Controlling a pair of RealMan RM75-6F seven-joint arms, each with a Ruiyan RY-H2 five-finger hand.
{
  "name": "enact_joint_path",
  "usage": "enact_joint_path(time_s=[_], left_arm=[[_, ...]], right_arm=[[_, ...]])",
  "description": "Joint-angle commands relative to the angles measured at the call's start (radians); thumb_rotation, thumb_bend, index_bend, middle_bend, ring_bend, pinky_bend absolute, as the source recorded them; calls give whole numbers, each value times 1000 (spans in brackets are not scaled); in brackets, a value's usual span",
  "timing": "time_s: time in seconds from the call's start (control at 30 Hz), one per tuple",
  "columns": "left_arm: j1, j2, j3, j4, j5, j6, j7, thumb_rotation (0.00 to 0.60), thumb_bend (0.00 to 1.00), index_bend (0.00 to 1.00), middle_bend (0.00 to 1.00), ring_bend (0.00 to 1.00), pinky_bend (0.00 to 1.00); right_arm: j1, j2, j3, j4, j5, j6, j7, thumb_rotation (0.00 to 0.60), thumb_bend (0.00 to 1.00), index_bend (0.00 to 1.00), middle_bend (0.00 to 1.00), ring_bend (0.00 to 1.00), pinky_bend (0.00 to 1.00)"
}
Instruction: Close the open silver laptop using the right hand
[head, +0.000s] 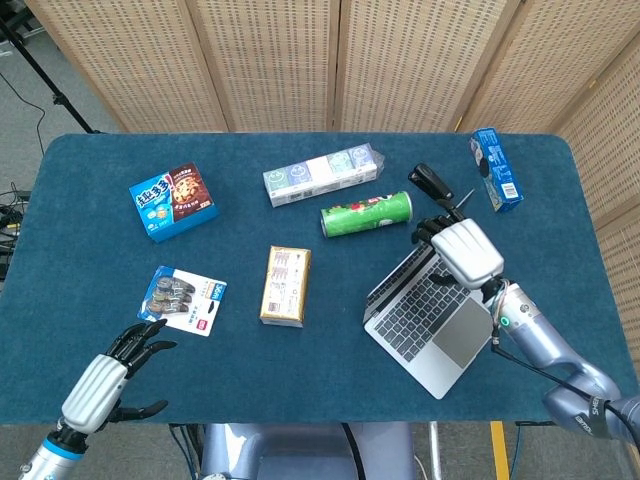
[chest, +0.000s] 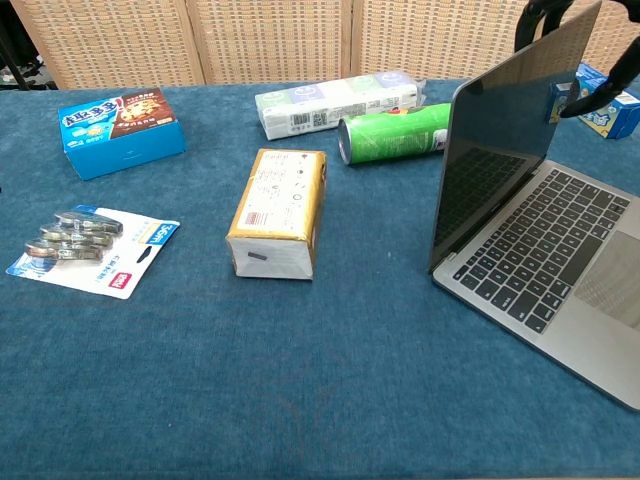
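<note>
Silver laptop located on the right half of the blue surface, base flat, lid raised to a partly open angle. Hinge line running diagonally, from the near-left corner of the base toward the far right; keyboard and trackpad facing the robot's right side.

Right hand positioned at the lid's top edge, directly above the keyboard, dark fingers hooked over that edge on the far side of the lid. In the chest view, fingers visible wrapped over the upper rim of the lid. Grasp state: holding the lid edge, not fully clenched.

Left hand at the near-left corner of the surface, fingers spread, holding nothing, well apart from the laptop.

Governing relation: lid between the right hand's fingers and thumb, closing arc directed down and toward the trackpad, perpendicular to the hinge line. Judged requirement: press along that arc, not sideways, to avoid sliding the base.

Green can lying just beyond the hinge, outside the closing arc.
</note>
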Motion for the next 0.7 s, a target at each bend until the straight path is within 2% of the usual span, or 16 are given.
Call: enact_joint_path(time_s=[0.03, 0.33, 0.7], left_arm=[[0, 0, 1, 0, 1, 0, -1, 600, 128, 246, 105, 162, 99], [-1, 2, 4, -4, 7, 2, -3, 600, 127, 246, 105, 163, 100], [-1, 1, 7, -6, 11, 0, -2, 600, 128, 246, 107, 164, 100]], right_arm=[[-12, 13, -5, -17, -6, 13, 3, 600, 133, 365, 326, 350, 99], [-48, 38, -26, -24, -19, 36, 20, 600, 133, 364, 326, 350, 99], [-83, 35, -52, 23, -40, 54, 60, 600, 133, 364, 326, 350, 99]])
